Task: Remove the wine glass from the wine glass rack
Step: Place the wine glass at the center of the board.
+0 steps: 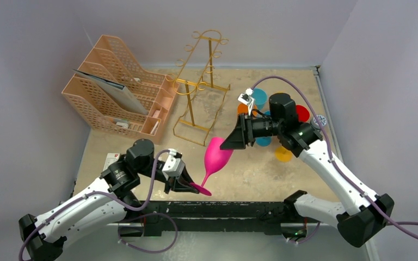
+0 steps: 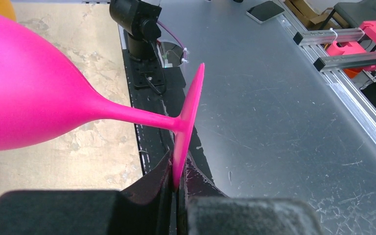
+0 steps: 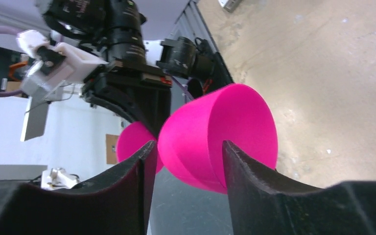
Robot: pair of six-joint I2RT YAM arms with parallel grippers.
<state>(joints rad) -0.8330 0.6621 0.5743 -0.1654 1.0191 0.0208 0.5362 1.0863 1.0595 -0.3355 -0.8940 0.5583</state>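
Observation:
The pink wine glass hangs tilted in the air in front of the gold wire wine glass rack, clear of its hooks. My left gripper is shut on the rim of the glass's flat foot, which stands on edge between the fingers. My right gripper comes from the right and has the bowl between its two fingertips. The fingertips are still closing, one outside the bowl and the other at its open mouth. The stem runs free between the two grippers.
A peach lattice file organizer with papers stands at the back left, beside the rack. Teal, red and orange round pieces lie behind the right arm. Grey walls close off the tan table on three sides.

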